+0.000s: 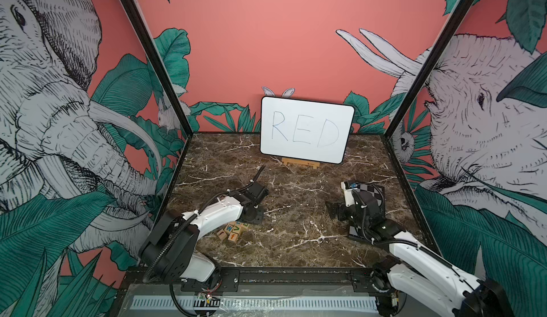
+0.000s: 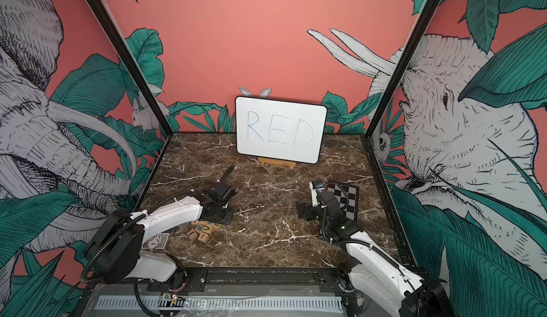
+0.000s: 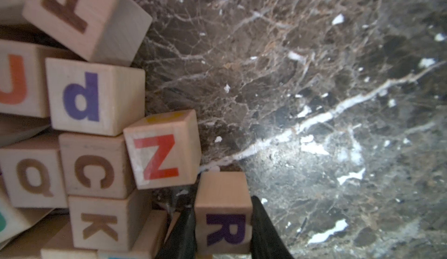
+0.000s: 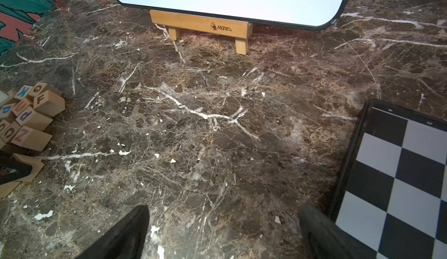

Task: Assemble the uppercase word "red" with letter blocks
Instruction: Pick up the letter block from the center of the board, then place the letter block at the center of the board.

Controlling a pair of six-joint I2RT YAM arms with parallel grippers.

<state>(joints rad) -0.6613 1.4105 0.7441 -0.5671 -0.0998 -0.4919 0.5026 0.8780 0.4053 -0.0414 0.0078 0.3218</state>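
A heap of letter blocks (image 1: 232, 231) (image 2: 204, 231) lies on the marble at the front left, partly under my left arm. The left wrist view shows pale cubes close up with F, N (image 3: 159, 158), C, Q and K. My left gripper (image 3: 223, 205) is shut on a block with a purple R (image 3: 222, 221) at the heap's edge, one black finger on each side. In both top views that gripper (image 1: 251, 212) points down at the heap. My right gripper (image 4: 220, 231) is open above bare marble, far from the blocks (image 4: 26, 117). The uppercase word "red" in blocks is out of view.
A whiteboard (image 1: 306, 129) with handwritten RED stands on a small wooden easel (image 4: 200, 24) at the back. A black-and-white chequered board (image 1: 370, 209) lies under my right arm. A card box (image 2: 155, 240) sits beside the left arm. Printed walls close in three sides.
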